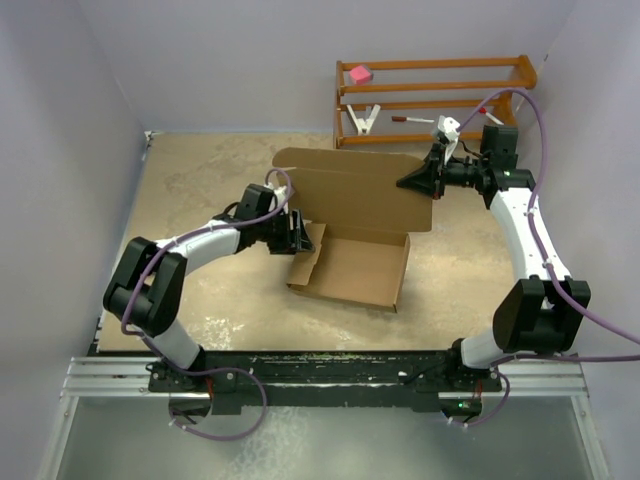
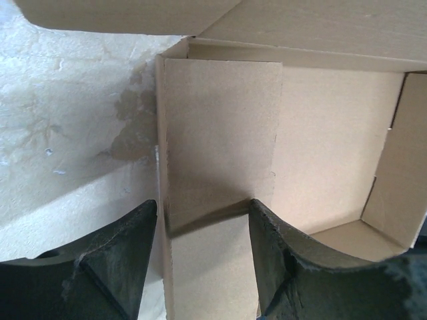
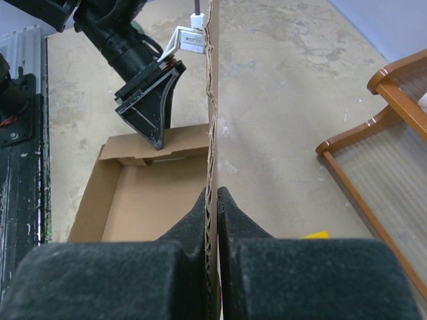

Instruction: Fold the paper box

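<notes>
Progress looks partway, I judge: my right pincer (image 3: pixel 212 195) clamps the paper box (image 1: pixel 355 268) by its raised lid edge; my left pincer (image 2: pixel 203 212), spread wide, straddles its side flap. Tucking and closing remain.

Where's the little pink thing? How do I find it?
Look at the wooden rack against the far wall, behind the big brown paper box. At its upper left corner sits a small block, the only pink thing on it.
</notes>
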### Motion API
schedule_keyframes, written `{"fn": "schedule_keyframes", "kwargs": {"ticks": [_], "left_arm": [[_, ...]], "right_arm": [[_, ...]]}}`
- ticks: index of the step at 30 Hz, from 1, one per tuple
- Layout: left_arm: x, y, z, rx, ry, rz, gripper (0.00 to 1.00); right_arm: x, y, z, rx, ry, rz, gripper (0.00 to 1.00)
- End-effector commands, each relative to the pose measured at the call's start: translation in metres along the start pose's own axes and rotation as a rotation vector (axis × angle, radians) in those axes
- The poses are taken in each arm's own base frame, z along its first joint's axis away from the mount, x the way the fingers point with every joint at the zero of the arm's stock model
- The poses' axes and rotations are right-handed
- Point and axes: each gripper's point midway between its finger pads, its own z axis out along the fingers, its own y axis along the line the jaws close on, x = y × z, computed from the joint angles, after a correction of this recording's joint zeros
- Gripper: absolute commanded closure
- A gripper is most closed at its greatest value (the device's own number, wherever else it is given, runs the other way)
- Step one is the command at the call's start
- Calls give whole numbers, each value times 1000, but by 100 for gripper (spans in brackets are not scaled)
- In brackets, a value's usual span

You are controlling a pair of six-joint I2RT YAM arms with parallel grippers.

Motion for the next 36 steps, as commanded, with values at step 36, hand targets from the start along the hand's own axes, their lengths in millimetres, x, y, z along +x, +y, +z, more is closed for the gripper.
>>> {"fn": "schedule_keyframes", "kwargs": {"ticks": [36], "left_arm": [[3, 21, 0, -343, -22, 110, 58]], "right_arm": [[-6, 3, 4, -23, -10, -16, 100]]}}
